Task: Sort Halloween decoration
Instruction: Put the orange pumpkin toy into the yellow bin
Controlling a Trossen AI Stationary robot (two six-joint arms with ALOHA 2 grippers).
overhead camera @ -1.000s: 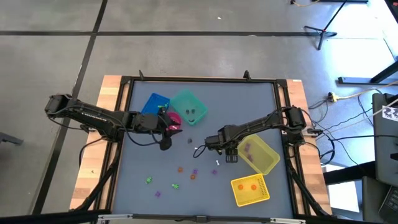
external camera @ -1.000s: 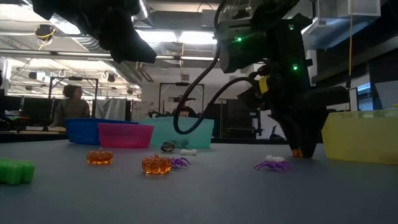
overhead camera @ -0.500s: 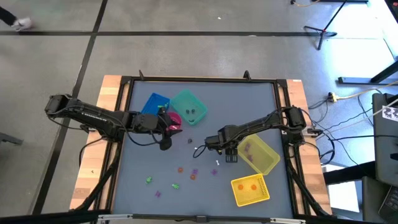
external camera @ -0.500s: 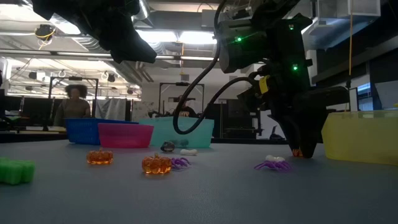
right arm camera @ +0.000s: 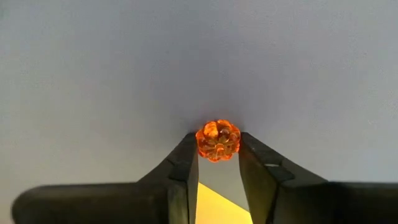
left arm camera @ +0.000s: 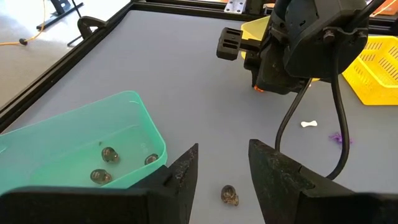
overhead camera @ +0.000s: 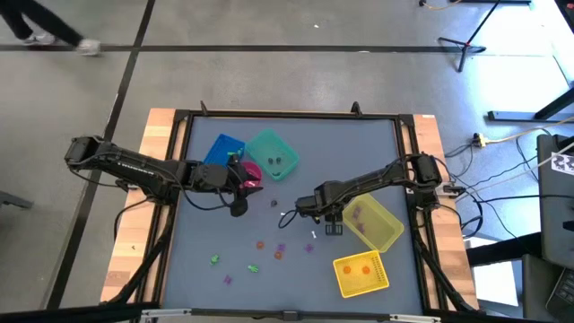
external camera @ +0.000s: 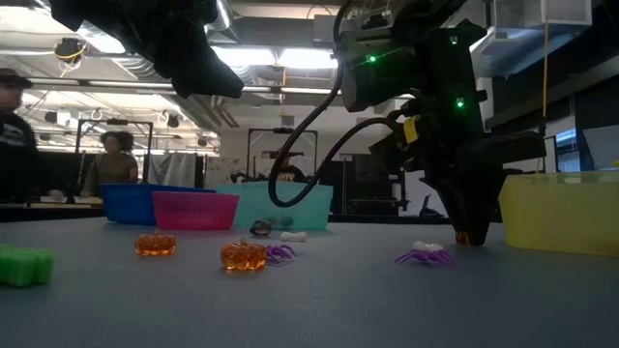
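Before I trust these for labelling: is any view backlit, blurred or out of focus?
Low view: ceiling lights backlight both arms into silhouettes; a person at the left edge is motion-blurred. Right wrist view: the orange pumpkin between the right pincer tips is sharp, with bright glints. High view: evenly lit.

The left arm is reaching in from the table's left edge, its elbow folded, and the left gripper [overhead camera: 238, 208] is hovering left of centre with its fingers [left arm camera: 184, 174] parted and nothing between them. The right arm is stretching in from the right edge, and the right gripper [right arm camera: 217, 151] is pointing down at the tabletop, pinching an orange pumpkin [right arm camera: 218, 140] at its fingertips.
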